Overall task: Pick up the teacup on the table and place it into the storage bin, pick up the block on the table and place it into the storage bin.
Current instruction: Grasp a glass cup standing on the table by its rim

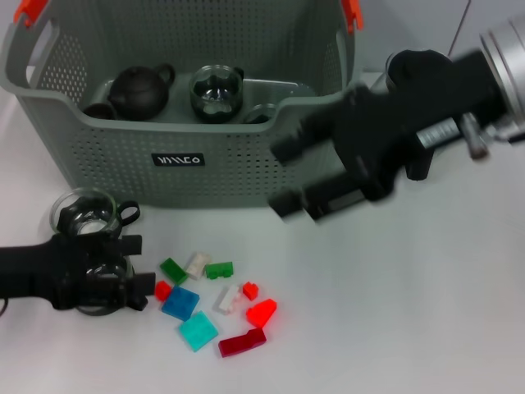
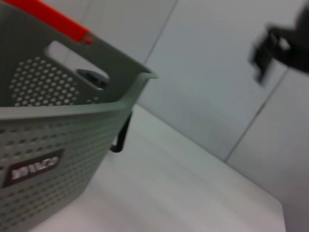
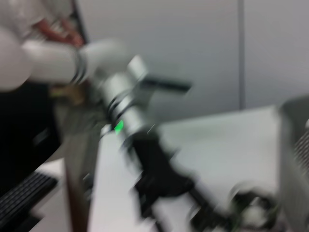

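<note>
The grey-green storage bin stands at the back and fills the near side of the left wrist view. A glass teacup sits on the table at the front left, below my left gripper, which is wide open. Just right of it lie several small coloured blocks. My right gripper hovers open and holding nothing in front of the bin's right front corner, blurred. It also shows far off in the left wrist view. The left arm crosses the right wrist view.
Another glass teacup with a black handle stands on the table just behind the teacup. Inside the bin are a dark teapot and a glass vessel. White tabletop stretches to the front right.
</note>
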{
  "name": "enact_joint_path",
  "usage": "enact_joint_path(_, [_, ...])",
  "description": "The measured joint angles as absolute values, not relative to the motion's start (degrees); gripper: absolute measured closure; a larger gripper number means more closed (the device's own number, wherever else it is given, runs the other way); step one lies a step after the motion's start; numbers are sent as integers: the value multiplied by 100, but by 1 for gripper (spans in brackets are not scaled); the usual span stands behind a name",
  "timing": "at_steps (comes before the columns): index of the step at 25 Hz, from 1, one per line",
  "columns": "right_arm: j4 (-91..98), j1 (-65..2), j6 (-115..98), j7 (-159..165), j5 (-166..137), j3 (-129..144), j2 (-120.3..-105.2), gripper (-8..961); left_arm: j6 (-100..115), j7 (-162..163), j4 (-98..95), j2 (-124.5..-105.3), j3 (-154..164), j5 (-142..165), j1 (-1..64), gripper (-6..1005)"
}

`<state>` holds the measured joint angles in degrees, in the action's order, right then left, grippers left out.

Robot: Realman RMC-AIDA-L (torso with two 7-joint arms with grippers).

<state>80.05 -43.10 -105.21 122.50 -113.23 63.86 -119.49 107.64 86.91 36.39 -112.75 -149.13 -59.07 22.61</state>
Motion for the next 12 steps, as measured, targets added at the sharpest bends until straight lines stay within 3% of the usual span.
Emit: enact_joint_path(12, [7982, -4286, -11308, 12176, -12558, 6392, -11869, 267, 10303, 10976, 4158, -10936, -15021, -5905, 2372, 86])
